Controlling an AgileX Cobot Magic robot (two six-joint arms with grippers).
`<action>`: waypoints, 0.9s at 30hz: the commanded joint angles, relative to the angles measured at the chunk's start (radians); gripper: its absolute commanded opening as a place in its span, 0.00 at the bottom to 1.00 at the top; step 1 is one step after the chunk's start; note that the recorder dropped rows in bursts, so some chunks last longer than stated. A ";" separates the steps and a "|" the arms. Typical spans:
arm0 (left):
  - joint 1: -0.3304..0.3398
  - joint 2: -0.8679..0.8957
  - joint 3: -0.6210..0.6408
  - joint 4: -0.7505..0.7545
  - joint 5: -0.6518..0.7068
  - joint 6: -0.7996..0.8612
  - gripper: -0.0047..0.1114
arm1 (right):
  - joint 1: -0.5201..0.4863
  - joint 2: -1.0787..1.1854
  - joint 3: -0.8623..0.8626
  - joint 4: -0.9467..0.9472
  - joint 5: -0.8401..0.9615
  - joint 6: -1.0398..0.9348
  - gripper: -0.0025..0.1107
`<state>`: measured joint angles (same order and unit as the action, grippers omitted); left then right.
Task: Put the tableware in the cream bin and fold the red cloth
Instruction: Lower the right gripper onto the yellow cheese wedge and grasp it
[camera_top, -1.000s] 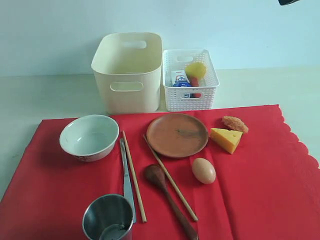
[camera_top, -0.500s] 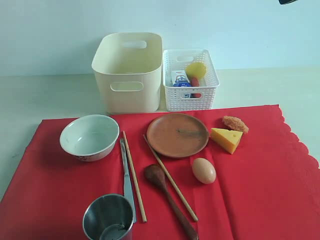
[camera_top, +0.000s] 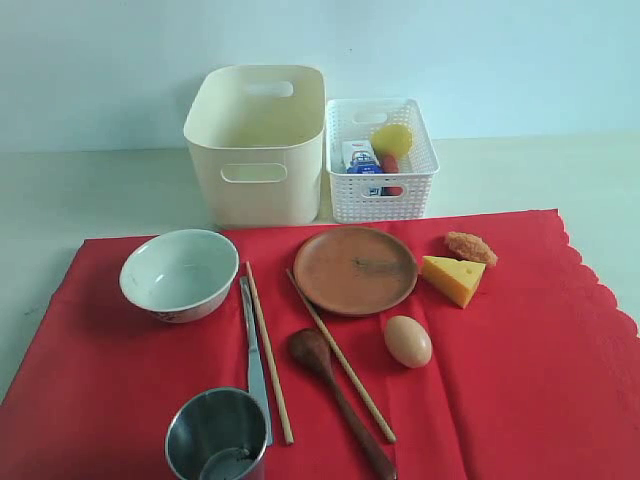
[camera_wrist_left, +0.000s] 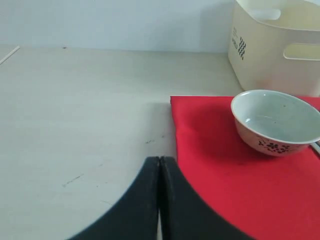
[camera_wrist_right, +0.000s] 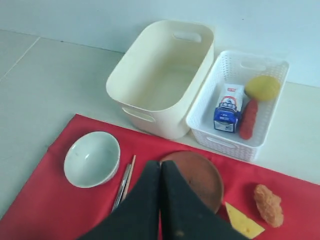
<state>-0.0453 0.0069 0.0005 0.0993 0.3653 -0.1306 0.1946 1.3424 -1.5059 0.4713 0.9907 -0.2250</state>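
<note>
I read the left claw (camera_wrist_left: 159, 162) and right claw (camera_wrist_right: 160, 166) as fully closed, holding nothing. Bowl (camera_top: 178, 272), plate (camera_top: 355, 270) and cup (camera_top: 216, 436) sit on the red cloth (camera_top: 520, 380), near the cream bin (camera_top: 255, 140).

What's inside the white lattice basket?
The basket holds a blue-and-white carton, a yellow lemon and a red sausage. They cover the floor beneath them, so anything underneath cannot be seen.
</note>
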 joint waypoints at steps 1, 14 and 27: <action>0.001 -0.007 0.000 -0.002 -0.008 0.001 0.04 | 0.002 0.082 0.005 0.024 0.038 -0.013 0.02; 0.001 -0.007 0.000 -0.002 -0.008 0.001 0.04 | 0.002 0.425 0.005 -0.016 0.230 -0.296 0.02; 0.001 -0.007 0.000 -0.002 -0.008 0.001 0.04 | 0.002 0.599 0.005 -0.135 0.208 -0.436 0.35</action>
<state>-0.0453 0.0069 0.0005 0.0993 0.3653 -0.1306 0.1965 1.9265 -1.5059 0.3407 1.2217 -0.6160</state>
